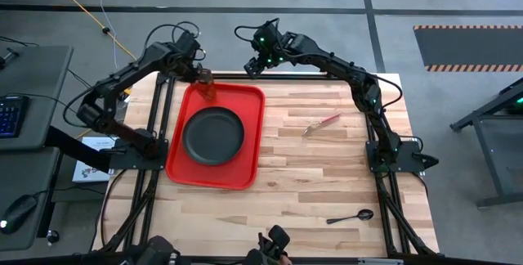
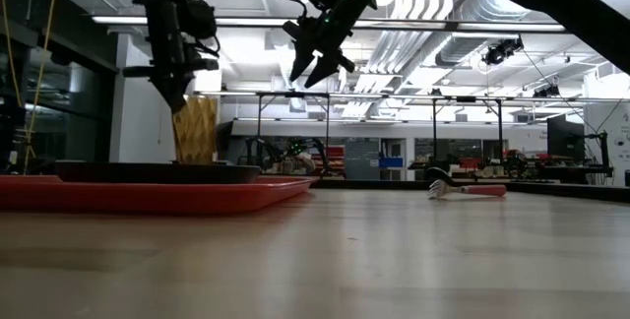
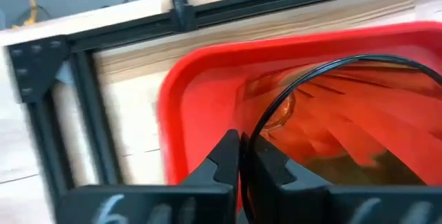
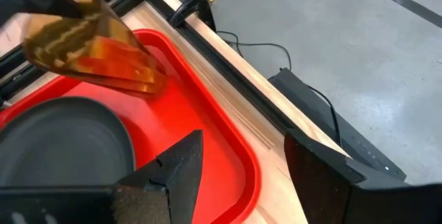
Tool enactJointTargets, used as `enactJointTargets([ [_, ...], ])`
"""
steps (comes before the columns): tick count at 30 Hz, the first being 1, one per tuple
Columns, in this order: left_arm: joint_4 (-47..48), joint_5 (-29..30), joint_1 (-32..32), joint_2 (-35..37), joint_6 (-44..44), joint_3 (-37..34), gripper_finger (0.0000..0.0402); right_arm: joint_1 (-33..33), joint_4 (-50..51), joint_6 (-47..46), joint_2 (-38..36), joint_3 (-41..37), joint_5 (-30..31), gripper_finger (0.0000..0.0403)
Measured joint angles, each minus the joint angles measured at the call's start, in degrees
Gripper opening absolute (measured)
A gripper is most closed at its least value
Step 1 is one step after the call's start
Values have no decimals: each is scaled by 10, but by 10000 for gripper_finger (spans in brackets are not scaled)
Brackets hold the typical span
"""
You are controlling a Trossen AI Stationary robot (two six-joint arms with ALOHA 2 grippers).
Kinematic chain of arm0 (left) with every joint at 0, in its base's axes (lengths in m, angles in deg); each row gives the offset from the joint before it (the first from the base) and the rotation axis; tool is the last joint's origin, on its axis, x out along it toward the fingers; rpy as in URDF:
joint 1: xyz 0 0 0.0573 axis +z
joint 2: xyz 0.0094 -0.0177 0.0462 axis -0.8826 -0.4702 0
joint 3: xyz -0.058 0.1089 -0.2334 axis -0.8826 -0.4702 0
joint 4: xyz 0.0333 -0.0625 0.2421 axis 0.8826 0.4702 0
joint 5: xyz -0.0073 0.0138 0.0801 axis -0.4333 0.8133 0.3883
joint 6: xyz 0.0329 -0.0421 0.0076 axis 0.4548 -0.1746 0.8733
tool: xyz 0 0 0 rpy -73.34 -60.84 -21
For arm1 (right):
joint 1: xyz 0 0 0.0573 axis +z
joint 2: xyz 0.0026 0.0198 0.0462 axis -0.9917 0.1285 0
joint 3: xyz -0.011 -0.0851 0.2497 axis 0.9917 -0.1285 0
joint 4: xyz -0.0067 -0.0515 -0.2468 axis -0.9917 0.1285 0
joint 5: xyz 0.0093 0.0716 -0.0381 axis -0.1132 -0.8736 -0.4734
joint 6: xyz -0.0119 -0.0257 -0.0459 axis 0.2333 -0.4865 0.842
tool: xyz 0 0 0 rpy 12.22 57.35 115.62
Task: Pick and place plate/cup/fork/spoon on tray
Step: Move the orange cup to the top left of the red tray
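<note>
The red tray [image 1: 253, 118] lies on the table's left half with the dark plate [image 1: 213, 134] on it. My left gripper [image 1: 199, 74] is shut on the amber cup [image 1: 206, 87] over the tray's far left corner; the low view [image 2: 195, 127] shows the cup upright. My right gripper [image 1: 260, 59] is open and empty, high over the table's far edge, right of the cup. The fork [image 1: 321, 123] lies flat on the wood right of the tray. The spoon [image 1: 351, 215] lies flat near the table's near right edge. My left gripper pinches the cup's wall at its rim [image 3: 246, 141], one finger [image 3: 221, 162] outside and one [image 3: 269, 165] inside. The fingers come from above, pointing down. The cup stands upright below them; the plate hides its base in the low view, so I cannot tell if it touches the tray [image 3: 200, 92].
The table's dark frame rail [image 3: 83, 113] runs close beside the tray's left and far edges. Bare wood lies between the tray and the fork and across the near side. Cables and a desk lie off the table's left.
</note>
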Motion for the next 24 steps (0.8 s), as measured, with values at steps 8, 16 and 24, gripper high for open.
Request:
enactJointTargets([
  [8, 59, 14, 23, 28, 20, 0, 4, 0, 0, 0, 0, 0, 0, 195],
  [16, 59, 15, 29, 16, 23, -17, 4, 10, 0, 0, 0, 0, 0, 195],
  [24, 36, 15, 29, 16, 11, -38, 15, 15, 0, 0, 0, 0, 19, 195],
])
